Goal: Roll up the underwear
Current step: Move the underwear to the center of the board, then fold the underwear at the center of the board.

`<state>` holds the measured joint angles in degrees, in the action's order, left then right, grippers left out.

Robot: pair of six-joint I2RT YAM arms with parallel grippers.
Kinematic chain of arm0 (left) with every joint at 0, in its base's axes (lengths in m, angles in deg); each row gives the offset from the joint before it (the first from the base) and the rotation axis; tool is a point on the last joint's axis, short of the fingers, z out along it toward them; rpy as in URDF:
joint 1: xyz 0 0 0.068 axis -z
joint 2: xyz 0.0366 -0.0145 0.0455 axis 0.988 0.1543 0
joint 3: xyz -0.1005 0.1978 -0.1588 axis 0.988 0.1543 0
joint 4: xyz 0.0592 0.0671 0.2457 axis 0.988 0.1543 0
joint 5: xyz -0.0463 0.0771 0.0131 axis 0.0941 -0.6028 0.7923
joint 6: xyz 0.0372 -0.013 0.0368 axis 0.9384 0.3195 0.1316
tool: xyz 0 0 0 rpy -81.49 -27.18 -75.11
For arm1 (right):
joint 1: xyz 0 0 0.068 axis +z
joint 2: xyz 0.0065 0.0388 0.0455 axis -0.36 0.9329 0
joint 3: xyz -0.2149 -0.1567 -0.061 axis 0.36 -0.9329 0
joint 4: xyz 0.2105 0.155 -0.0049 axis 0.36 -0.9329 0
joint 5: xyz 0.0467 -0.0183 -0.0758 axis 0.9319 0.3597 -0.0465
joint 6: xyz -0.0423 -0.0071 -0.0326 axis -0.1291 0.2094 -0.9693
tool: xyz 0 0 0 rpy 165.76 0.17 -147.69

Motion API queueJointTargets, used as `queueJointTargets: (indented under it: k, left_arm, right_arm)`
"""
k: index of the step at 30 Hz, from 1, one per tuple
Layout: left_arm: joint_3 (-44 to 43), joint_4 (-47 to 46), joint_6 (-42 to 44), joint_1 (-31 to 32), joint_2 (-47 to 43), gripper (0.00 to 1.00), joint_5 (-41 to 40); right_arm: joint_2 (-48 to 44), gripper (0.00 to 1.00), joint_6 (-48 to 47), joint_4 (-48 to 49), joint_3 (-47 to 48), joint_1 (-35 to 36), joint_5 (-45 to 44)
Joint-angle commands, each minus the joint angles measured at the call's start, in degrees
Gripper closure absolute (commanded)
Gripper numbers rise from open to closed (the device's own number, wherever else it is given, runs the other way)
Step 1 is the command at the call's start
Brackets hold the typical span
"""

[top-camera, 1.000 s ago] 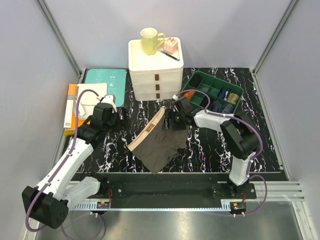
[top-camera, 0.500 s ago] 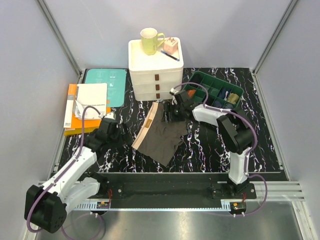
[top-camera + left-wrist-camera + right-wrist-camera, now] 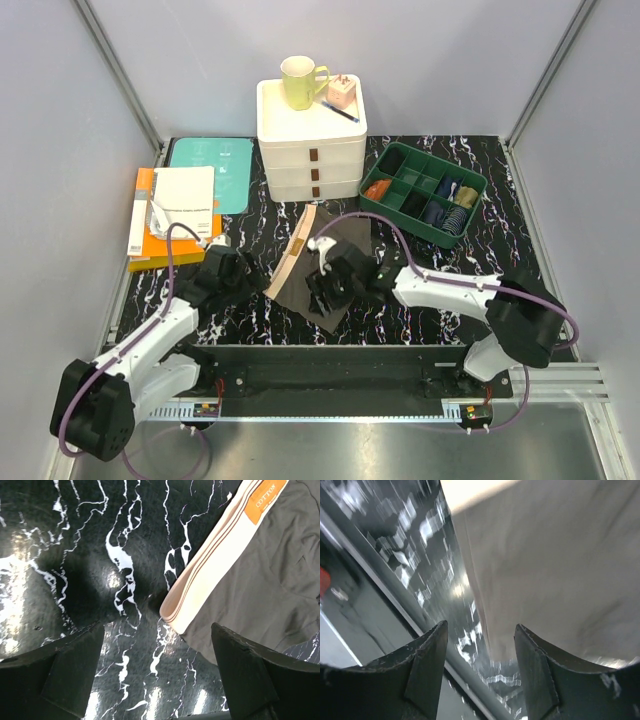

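Note:
Dark olive-brown underwear [image 3: 345,245] lies flat on the black marble table, its beige waistband [image 3: 294,252] on the left side. In the left wrist view the waistband [image 3: 220,555] carries an orange label. My left gripper [image 3: 238,277] hovers at the waistband's near end, open, with that end showing between its fingers [image 3: 60,675]. My right gripper [image 3: 325,287] hangs over the near corner of the cloth, open. In the right wrist view the underwear [image 3: 560,555] fills the upper right, and its near edge runs down between the fingers [image 3: 427,665], unpinched.
A white drawer unit [image 3: 311,150] with a mug [image 3: 299,80] stands at the back. To the right sits a green divided tray [image 3: 470,207] holding small bundles. Books and papers [image 3: 175,205] lie at the left. The black front rail [image 3: 330,355] runs close in front of the right gripper.
The right gripper has swung from the underwear's far side near the drawers to its near corner. The cloth has settled flatter and farther back. The left gripper came nearer and rightward.

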<state>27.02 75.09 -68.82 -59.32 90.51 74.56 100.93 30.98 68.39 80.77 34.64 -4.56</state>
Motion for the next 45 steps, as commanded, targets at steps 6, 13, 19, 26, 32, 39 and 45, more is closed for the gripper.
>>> queueJointTargets:
  k: [6, 13, 19, 26, 32, 39, 45]
  left_arm:
    - [0.0, -6.0, -1.7, 0.0, 2.2, 0.12, 2.2]
    - [0.5, -5.8, -1.6, 0.1, 2.7, 0.14, 1.8]
    - [0.4, -6.1, -1.6, 0.0, 2.8, 0.14, 2.0]
    - [0.4, -6.0, -1.6, 0.1, 3.1, 0.15, 2.1]
    - [0.6, -6.1, -1.5, 0.0, 2.9, 0.16, 2.0]
    - [1.1, -6.6, -1.5, 0.0, 4.2, 0.17, 1.8]
    - [1.5, -8.0, -1.8, 0.0, 6.8, 0.26, 2.4]
  right_arm:
    - [0.1, 0.39, 0.9, -5.6, -2.3, 6.1, -9.3]
    - [0.1, 0.44, 0.1, -7.5, -1.9, 8.7, -10.5]
    - [1.9, 0.45, -0.2, -7.8, -1.9, 9.5, -11.2]
    - [4.0, 0.48, -0.6, -7.6, -1.3, 10.4, -10.9]
    - [5.9, 0.51, -0.4, -7.8, -1.4, 10.8, -12.4]
    - [8.0, 0.68, 0.0, -8.3, -0.9, 11.4, -12.8]
    - [9.3, 0.81, 0.5, -8.4, 0.1, 12.1, -11.4]
